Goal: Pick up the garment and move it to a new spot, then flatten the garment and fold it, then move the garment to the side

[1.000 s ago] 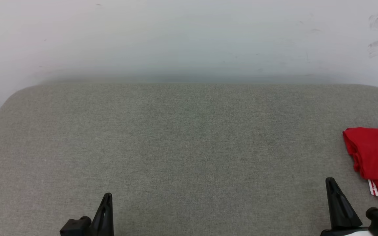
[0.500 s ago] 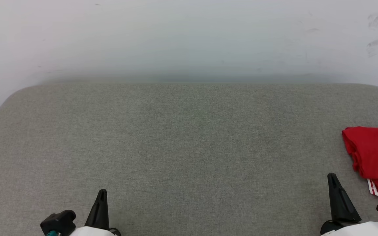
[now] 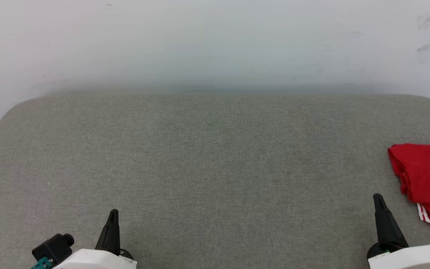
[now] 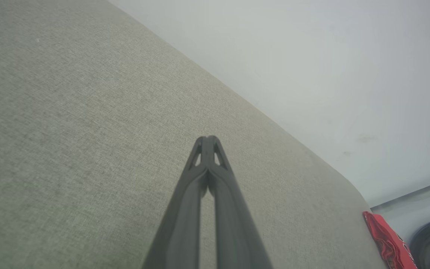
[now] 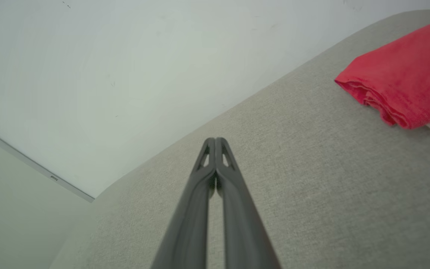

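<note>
Counter (image 3: pixel 215 157): grey woven cloth cover, matt, fine rough weave. Garment (image 3: pixel 424 172): red knit cloth, matt, soft. Left hand (image 3: pixel 113 213), right hand (image 3: pixel 377 198): dark plastic, matt, smooth. Wall (image 3: pixel 215 41): pale, smooth, faintly scuffed.

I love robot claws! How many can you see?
2. The left gripper is at the lower left of the head view; the right gripper is at the lower right, near the shirt. Both are shut.

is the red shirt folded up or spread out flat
Folded. The garment lies as a compact bundle at the right of the grey surface, stacked layer edges showing along its side, striped trim poking out beneath.
</note>
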Robot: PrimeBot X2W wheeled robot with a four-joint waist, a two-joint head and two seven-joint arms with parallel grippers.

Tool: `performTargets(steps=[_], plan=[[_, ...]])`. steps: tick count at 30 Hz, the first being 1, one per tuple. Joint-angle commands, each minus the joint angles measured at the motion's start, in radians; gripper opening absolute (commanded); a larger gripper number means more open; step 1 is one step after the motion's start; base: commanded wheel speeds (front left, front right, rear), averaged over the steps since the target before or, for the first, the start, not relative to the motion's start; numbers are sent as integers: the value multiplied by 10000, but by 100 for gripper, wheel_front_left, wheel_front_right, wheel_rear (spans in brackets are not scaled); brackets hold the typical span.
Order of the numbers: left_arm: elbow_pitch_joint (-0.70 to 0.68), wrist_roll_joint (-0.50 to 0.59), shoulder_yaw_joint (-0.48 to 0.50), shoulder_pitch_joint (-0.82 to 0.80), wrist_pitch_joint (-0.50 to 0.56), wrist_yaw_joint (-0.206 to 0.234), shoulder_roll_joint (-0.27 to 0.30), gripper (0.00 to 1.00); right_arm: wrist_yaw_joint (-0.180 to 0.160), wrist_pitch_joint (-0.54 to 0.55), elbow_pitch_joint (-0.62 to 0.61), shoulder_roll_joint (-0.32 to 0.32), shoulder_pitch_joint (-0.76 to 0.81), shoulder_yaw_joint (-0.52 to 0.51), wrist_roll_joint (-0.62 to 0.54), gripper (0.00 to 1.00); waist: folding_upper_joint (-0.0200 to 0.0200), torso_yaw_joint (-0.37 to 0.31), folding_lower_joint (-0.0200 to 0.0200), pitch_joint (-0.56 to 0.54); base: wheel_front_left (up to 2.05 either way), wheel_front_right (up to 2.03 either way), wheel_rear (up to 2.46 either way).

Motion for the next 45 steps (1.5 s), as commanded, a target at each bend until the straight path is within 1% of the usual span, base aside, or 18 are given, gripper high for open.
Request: performTargets(steps=[1, 20, 45], plan=[[-82, -312, 67, -265, 59, -62, 26, 0, -2, 61, -74, -96, -342, -6, 326, 0, 0, -2, -1, 1, 0, 0, 0], [157, -2866, 341, -693, 679, -301, 21, 0, -4, 613, 362, -97, -790, -52, 2894, 0, 0, -49, -1, 16, 0, 0, 0], [420, -5591, 639, -1162, 1355, -542, 7, 0, -7, 1242, 835, -49, -1280, -152, 5590, 0, 0, -111, -1, 37, 0, 0, 0]])
